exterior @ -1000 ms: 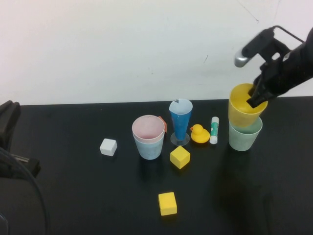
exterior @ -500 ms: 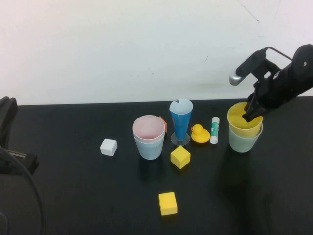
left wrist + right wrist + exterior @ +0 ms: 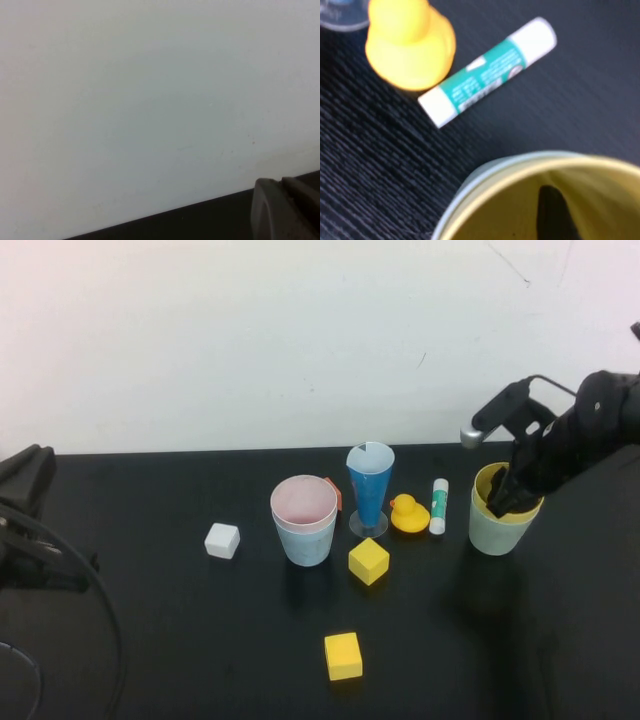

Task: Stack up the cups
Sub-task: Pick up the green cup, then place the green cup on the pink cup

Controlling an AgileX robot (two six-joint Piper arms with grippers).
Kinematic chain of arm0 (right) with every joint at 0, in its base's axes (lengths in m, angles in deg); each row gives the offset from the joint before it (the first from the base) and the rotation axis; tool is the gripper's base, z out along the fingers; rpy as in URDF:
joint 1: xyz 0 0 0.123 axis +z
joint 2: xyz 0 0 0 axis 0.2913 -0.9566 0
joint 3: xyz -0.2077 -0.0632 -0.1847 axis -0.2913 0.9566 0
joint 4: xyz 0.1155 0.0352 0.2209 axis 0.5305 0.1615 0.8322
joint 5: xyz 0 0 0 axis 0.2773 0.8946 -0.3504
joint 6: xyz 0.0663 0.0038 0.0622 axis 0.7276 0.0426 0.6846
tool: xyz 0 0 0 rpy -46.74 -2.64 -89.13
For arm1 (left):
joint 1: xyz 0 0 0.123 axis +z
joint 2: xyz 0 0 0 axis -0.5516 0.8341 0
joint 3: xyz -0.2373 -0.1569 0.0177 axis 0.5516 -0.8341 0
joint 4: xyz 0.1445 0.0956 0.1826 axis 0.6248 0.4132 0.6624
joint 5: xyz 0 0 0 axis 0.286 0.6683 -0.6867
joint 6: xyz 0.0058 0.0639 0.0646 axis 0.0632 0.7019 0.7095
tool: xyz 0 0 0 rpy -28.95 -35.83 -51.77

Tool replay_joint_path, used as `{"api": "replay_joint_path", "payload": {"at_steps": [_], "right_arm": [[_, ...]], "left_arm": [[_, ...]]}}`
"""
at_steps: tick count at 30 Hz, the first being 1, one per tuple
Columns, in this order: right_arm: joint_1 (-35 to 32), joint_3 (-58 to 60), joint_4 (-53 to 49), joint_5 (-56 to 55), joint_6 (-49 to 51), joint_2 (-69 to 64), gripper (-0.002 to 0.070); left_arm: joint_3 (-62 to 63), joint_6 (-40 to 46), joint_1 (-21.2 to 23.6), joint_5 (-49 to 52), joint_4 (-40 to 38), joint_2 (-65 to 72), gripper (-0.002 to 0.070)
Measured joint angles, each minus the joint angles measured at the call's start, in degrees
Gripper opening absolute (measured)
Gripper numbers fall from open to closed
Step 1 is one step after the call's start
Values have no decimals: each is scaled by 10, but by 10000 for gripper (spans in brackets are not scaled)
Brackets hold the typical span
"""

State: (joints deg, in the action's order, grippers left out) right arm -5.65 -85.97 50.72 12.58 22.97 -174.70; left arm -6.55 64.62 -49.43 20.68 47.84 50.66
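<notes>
Right gripper (image 3: 503, 502) has just let go, its jaws spread inside the yellow cup (image 3: 487, 490), which dropped fully into the green cup (image 3: 495, 532). So two pairs now: pink cup (image 3: 303, 502) sits in blue cup (image 3: 305, 543). Left gripper (image 3: 25, 480) stays parked, clenched.

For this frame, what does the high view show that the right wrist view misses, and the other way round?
Only the high view: the pink cup nested in the blue cup, the blue cone, three blocks, the right gripper at the yellow cup, the left gripper parked at the table's left edge.
Only the wrist view: the glue stick's label.
Both: yellow cup in green cup, duck, glue stick.
</notes>
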Motion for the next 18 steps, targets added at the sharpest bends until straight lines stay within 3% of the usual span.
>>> {"api": "replay_joint_path", "payload": {"at_steps": [2,6,13,18], "right_arm": [[0,0,0,1,0,-5,291],[0,-7,0,16,-3,-4,102],[10,-56,3,44,-12,55,83],[66,-118,84,44,-97,113,82]], "left_arm": [[0,0,0,-1,0,6,0],[0,0,0,-11,-1,7,0],[0,0,0,-14,-1,7,-1],[0,0,0,-14,-1,8,-1]]}}
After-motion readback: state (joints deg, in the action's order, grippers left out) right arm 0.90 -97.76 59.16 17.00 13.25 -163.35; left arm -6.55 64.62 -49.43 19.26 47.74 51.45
